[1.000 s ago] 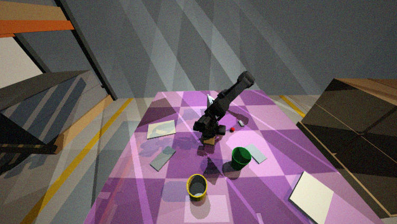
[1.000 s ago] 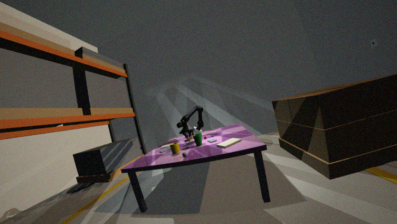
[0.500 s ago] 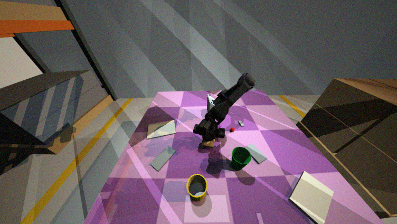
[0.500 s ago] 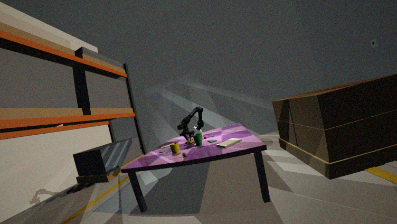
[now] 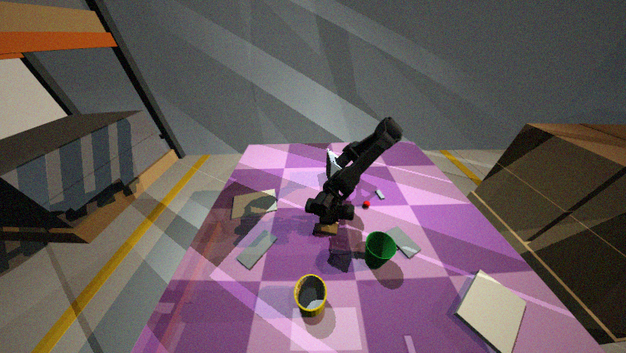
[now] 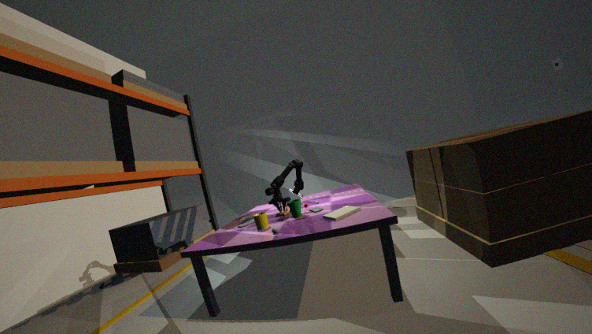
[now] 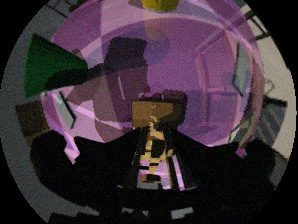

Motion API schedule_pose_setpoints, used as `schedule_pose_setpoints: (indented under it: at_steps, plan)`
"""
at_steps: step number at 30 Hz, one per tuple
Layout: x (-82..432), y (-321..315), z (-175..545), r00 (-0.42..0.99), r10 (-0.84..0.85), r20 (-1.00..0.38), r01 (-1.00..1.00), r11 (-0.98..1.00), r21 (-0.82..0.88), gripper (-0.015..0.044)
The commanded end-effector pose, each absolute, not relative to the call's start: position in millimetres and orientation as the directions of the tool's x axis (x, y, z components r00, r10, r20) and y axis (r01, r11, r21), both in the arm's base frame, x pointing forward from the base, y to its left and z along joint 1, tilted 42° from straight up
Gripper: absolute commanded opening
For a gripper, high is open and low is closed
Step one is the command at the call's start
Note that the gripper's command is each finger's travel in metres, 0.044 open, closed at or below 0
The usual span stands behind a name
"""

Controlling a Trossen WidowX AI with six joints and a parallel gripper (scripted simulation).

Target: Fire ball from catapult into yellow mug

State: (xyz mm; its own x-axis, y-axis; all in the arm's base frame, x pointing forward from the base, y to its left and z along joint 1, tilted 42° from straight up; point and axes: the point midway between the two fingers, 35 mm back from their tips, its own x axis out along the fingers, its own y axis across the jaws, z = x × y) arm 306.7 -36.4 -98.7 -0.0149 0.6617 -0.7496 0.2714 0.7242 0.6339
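Observation:
The wooden catapult (image 5: 325, 228) (image 6: 283, 214) (image 7: 150, 111) stands on the table below the arm, mostly hidden by the gripper in the top and exterior views. My gripper (image 5: 330, 221) (image 7: 155, 130) is shut on the catapult's body, low over the table. In the wrist view the catapult's front block lies just beyond the fingers, with the yellow mug (image 5: 310, 313) (image 6: 261, 221) (image 7: 160, 4) nearly straight ahead at the top edge. The mug stands upright. The red ball (image 5: 366, 204) (image 6: 305, 205) lies on the table beside the arm, apart from gripper and catapult. Whether the catapult's cup holds anything is hidden.
A green cup (image 5: 380, 251) (image 6: 294, 209) (image 7: 47, 67) stands between the catapult and a grey plate (image 5: 407, 243). Another grey plate (image 5: 257, 251) and a beige slab (image 5: 250, 206) lie left. A large beige slab (image 5: 490, 309) lies front right. A grey ball (image 6: 275, 230) lies near the mug.

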Motion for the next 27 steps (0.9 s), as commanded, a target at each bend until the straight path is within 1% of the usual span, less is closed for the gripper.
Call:
schedule_pose_setpoints:
  at_steps: [1,13,15,17,21,27]
  plan:
    - [307,-37,-98,-0.013,0.661,-0.750,0.271,0.724,0.634,0.0026]
    - [307,-37,-98,-0.013,0.661,-0.750,0.271,0.724,0.634,0.0341]
    - [309,-45,-91,-0.013,0.660,-0.751,0.271,0.725,0.633,0.0394]
    - [311,-66,-70,-0.013,0.658,-0.753,0.272,0.727,0.631,0.0440]
    - [308,-103,-26,-0.015,0.658,-0.753,0.273,0.727,0.630,0.0440]
    - [309,-94,-40,-0.011,0.662,-0.749,0.282,0.721,0.633,0.0440]
